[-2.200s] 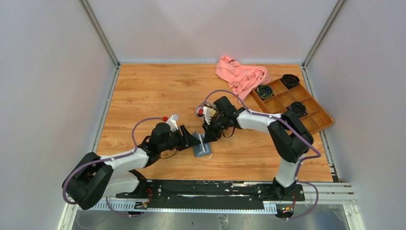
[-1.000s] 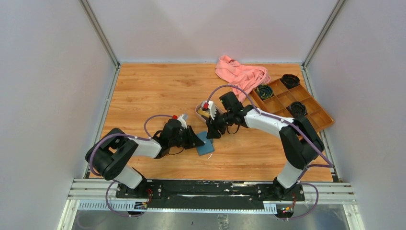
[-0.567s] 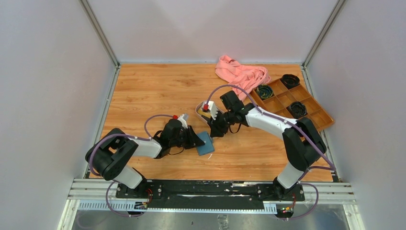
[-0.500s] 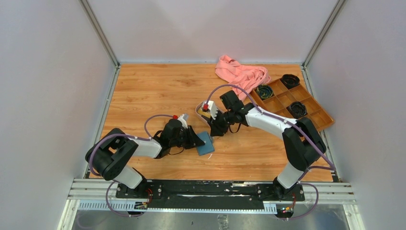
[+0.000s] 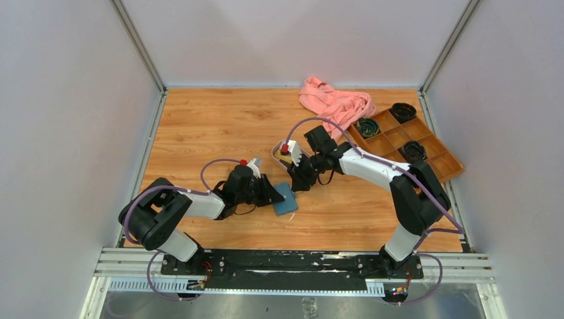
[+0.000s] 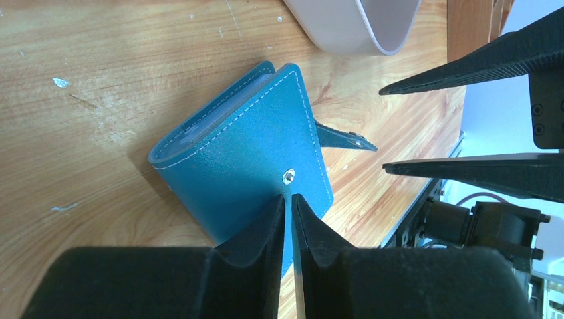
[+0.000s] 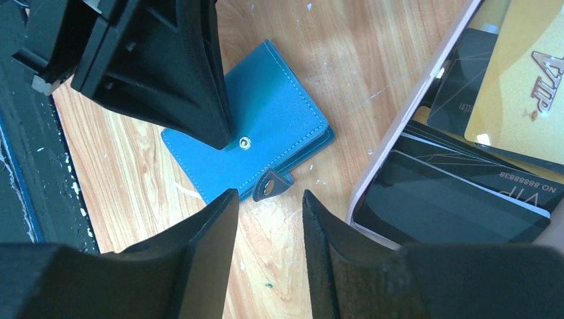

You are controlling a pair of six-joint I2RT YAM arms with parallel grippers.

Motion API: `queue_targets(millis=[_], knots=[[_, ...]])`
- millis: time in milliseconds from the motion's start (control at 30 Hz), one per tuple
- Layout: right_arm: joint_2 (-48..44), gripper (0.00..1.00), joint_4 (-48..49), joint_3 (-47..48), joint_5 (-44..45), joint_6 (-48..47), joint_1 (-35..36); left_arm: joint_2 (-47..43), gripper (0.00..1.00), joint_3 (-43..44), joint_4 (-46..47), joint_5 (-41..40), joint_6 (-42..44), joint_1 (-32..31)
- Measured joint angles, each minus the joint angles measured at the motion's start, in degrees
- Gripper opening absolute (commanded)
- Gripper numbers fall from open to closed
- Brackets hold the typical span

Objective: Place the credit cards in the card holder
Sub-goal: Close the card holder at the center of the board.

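**Opening the wallet.** Nearest the arms' bases, the left gripper sits low against the small teal-blue fold-over card holder. Its black fingers are drawn almost together, with only a slit between them and nothing caught in it. The tips bear down on the holder's cover right beside the round metal snap stud.

The card holder lies closed and flat on the pale wood-grain table. Its short blue strap tab is undone and pokes out from the edge away from the left gripper.

Just above that edge of the holder hangs the right gripper, its fingers parted about halfway and empty. Just beyond the holder stands an oval pinkish-rimmed tray, where the thin gold and black plastic credit cards lie overlapping. No card is seen in the holder.

Well beyond the holder, at the far side of the table, are a crumpled pink cloth and a brown compartmented wooden box.

The step in hand looks like opening the holder, with one arm pinning it and the other poised at its loose edge. The next move would likely have the right fingers drop and catch the cover's free edge. The left tips would then need to shift so the cover can swing up.
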Motion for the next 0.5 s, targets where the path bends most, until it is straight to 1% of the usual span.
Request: queue_targets(millis=[133, 300, 333, 500], knots=[[0.0, 0.45, 0.0, 0.0, -0.9, 0.1, 0.1, 0.0, 0.16, 0.1, -0.1, 0.0, 0.0, 0.0], [1.4, 0.39, -0.4, 1.2, -0.4, 0.5, 0.7, 0.0, 0.16, 0.1, -0.1, 0.0, 0.0, 0.0], [1.8, 0.36, -0.5, 1.5, -0.3, 0.5, 0.9, 0.0, 0.16, 0.1, -0.1, 0.0, 0.0, 0.0], [3.0, 0.02, -1.2, 2.0, 0.2, 0.6, 1.4, 0.0, 0.17, 0.1, -0.1, 0.0, 0.0, 0.0]])
